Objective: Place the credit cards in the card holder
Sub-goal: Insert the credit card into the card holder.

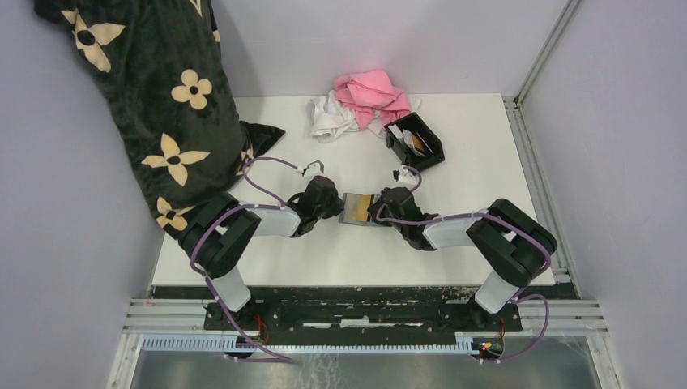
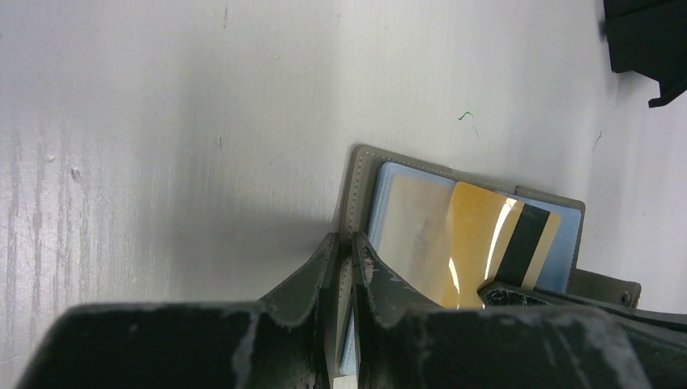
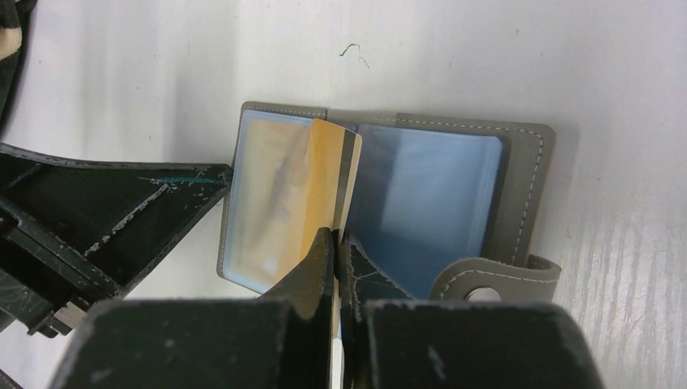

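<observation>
A flat grey folding wallet [image 1: 359, 208] lies open mid-table between my two grippers. My left gripper [image 2: 347, 258] is shut on the wallet's [image 2: 353, 190] left grey flap. My right gripper [image 3: 334, 247] is shut on the edge of a tan/orange credit card [image 3: 330, 174] with a black stripe, which stands partly out of the wallet's [image 3: 518, 186] blue sleeves. The same card shows in the left wrist view [image 2: 478, 243]. The black card holder [image 1: 417, 142] stands tilted at the back right, apart from both grippers, with a tan card showing inside.
A pink and white cloth pile [image 1: 360, 105] lies at the back next to the card holder. A black flowered fabric [image 1: 150, 97] hangs over the table's left side. The wallet's snap strap [image 3: 494, 275] sticks out to the right.
</observation>
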